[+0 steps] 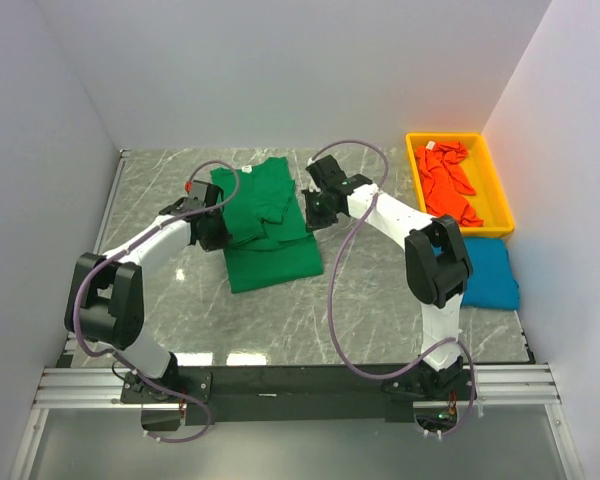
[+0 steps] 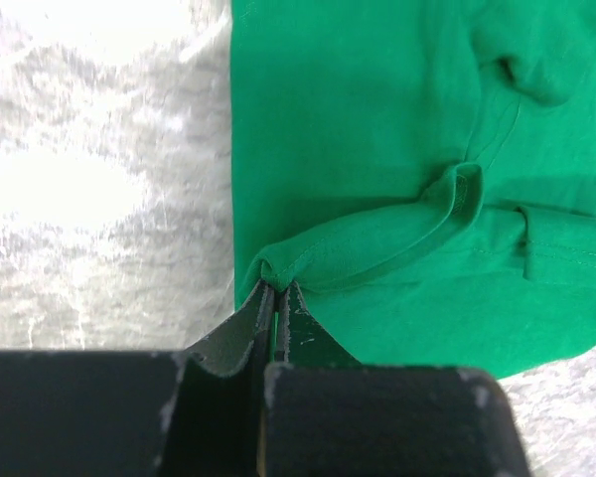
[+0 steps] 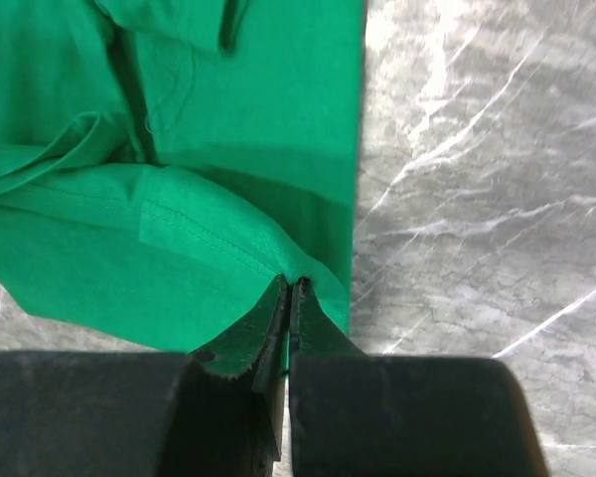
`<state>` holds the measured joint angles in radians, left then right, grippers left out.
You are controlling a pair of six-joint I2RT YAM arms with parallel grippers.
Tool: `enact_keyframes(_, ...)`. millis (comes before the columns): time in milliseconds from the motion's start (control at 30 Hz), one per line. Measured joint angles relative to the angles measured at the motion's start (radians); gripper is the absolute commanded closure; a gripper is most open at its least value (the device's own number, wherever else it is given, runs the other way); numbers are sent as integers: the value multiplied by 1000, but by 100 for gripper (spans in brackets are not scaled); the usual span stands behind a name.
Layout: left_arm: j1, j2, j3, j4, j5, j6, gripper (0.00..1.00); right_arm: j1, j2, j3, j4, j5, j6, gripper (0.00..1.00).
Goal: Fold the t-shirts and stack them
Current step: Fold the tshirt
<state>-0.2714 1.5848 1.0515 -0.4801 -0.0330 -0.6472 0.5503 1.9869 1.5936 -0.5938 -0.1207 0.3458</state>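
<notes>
Nearest the arm bases, the blue t-shirt [image 1: 490, 275] lies flat on the table [image 1: 380, 300] beside the right arm. It looks folded, so it is probably finished.

The step in hand is the lengthwise fold of the green t-shirt [image 1: 265, 225], which is spread mid-table with its hem end toward the arms and its sleeves turned inward. The left gripper [image 2: 276, 288] is closed tight on a raised pleat at the shirt's left edge. The right gripper [image 3: 288, 283] is clamped just as narrowly on the hemmed layer at the right edge. Each holds only cloth, a thin bite between the fingertips.

The next move calls for both arms to travel together at the same height and pace. That way the carried layer should land square on the layer beneath without skewing or dragging it. From the overhead view I cannot tell whether the pinched layer is the collar half or the hem half.

Farthest off, the orange-red t-shirt [image 1: 448, 180] sits crumpled in the yellow bin [image 1: 496, 185], not yet folded.
</notes>
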Motion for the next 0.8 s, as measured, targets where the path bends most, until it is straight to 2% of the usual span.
enact_keyframes(533,28,175,49,36,-26,2,94,-27,140,58,57,-1,-4,100)
enact_keyframes(567,29,180,50,36,-26,-1,91,-28,150,60,61,0,-4,100)
enact_keyframes(600,29,183,50,36,-26,-3,84,-28,159,60,63,2,-5,96)
enact_keyframes(667,29,182,52,35,-32,-7,76,-29,164,60,62,5,-7,90)
enact_keyframes(767,29,179,56,35,-48,-13,58,-29,163,63,69,8,-18,77)
enact_keyframes(800,29,174,56,33,-53,-18,47,-29,162,63,71,11,-21,71)
